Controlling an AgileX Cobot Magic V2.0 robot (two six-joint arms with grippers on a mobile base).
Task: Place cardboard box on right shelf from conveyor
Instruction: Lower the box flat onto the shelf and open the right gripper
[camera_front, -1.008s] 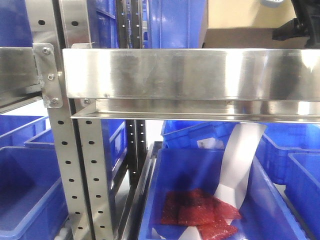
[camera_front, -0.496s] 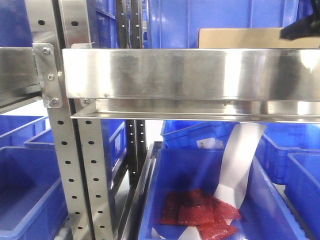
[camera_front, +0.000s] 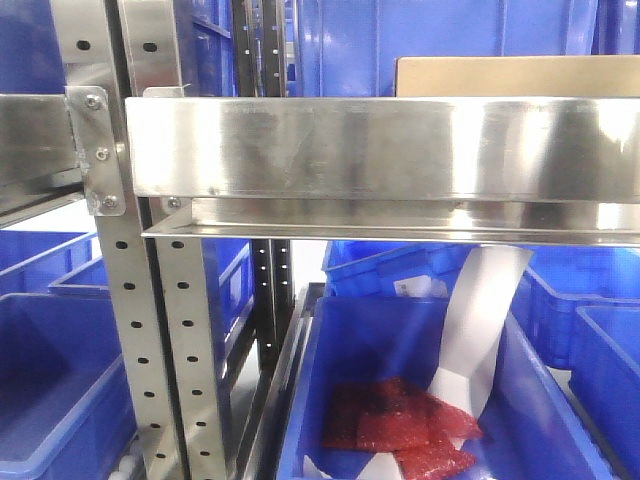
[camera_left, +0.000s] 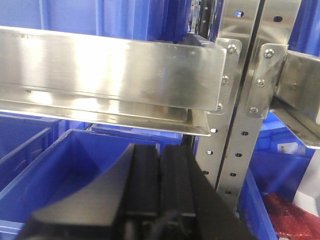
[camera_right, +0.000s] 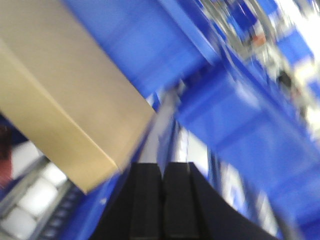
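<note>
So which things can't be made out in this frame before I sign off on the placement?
- Front view: the right shelf rail hides the lower part of the cardboard box, so its contact with the shelf is unseen; the right edge crops it.
- Right wrist view: motion blur smears everything; the box is cropped at the left and top.
- The conveyor appears in no view.
- Left wrist view: no box visible.

A warehouse storeroom: steel racking (camera_front: 380, 150) on perforated uprights (camera_front: 150, 330), stocked with blue plastic bins (camera_front: 400, 400).

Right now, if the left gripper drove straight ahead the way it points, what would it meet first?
Probably the shelf's steel front rail, directly ahead of the shut left gripper; depth is unclear.
</note>
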